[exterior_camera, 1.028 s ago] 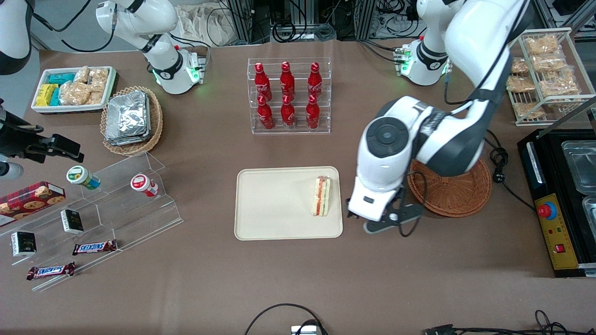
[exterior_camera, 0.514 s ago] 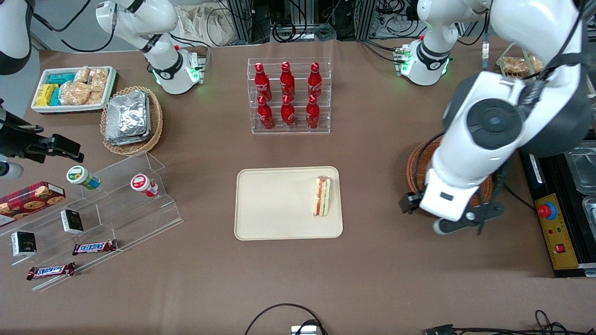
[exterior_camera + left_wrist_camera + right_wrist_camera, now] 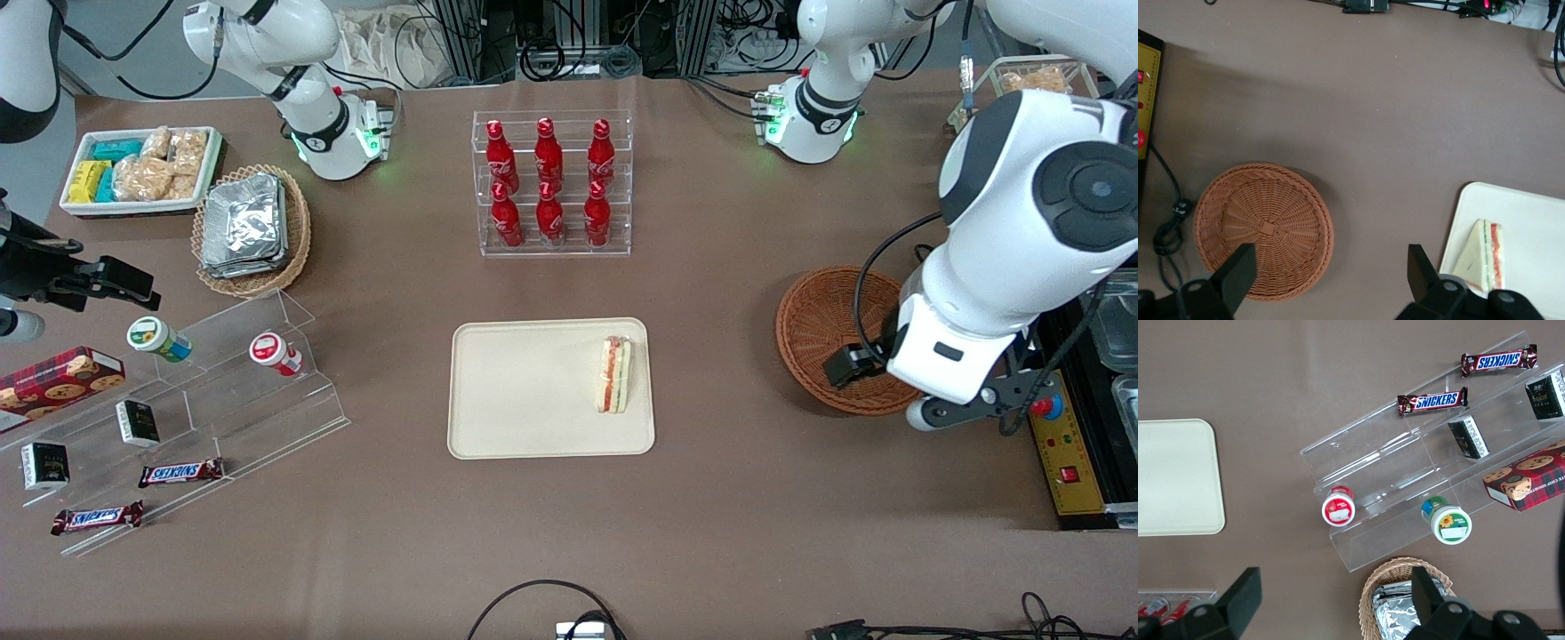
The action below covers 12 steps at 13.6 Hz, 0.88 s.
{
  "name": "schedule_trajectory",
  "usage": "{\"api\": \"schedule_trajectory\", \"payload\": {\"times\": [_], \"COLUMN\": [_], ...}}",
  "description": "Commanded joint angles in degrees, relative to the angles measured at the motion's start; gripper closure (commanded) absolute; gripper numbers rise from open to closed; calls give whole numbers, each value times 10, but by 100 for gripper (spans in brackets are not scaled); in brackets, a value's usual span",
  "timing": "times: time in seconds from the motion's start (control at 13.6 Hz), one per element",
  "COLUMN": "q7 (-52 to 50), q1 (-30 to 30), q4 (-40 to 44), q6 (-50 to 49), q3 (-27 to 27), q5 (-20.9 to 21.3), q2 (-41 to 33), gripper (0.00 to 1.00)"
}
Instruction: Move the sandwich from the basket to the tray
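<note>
The sandwich [image 3: 613,375], a white wedge with red and green layers, lies on the cream tray [image 3: 516,391] near the tray's edge toward the working arm's end. It also shows in the left wrist view [image 3: 1481,257] on the tray [image 3: 1531,227]. The round reddish-brown basket [image 3: 822,329] is empty, as the left wrist view [image 3: 1263,230] shows. My left gripper [image 3: 1330,267] is open and empty, high above the table. In the front view it [image 3: 947,369] hovers over the basket's rim toward the working arm's end. A corner of the tray [image 3: 1171,477] shows in the right wrist view.
A yellow and black control box with a red button [image 3: 1058,427] and a black cable [image 3: 1168,220] lie beside the basket. A clear rack of red bottles [image 3: 551,182] stands farther from the camera than the tray. Acrylic shelves with snacks [image 3: 178,400] stand toward the parked arm's end.
My left gripper has swung from beside the tray, across the basket, toward the working arm's end of the table. The sandwich has stayed on the tray.
</note>
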Motion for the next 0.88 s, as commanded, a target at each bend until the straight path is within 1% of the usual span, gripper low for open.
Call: {"api": "schedule_trajectory", "payload": {"times": [0.0, 0.07, 0.15, 0.29, 0.37, 0.51, 0.81], "q7": [51, 80, 115, 172, 199, 238, 346], "q1": [0, -2, -2, -5, -19, -62, -70], "q4": [-62, -66, -78, -115, -129, -156, -217], "q6": [1, 0, -2, -2, -3, -4, -4], "q3": [58, 84, 102, 137, 165, 231, 284], "q5": [-46, -75, -87, -92, -100, -102, -108], "q2": [-71, -84, -100, -135, -150, -178, -233], "gripper": [0, 0, 0, 0, 0, 0, 0]}}
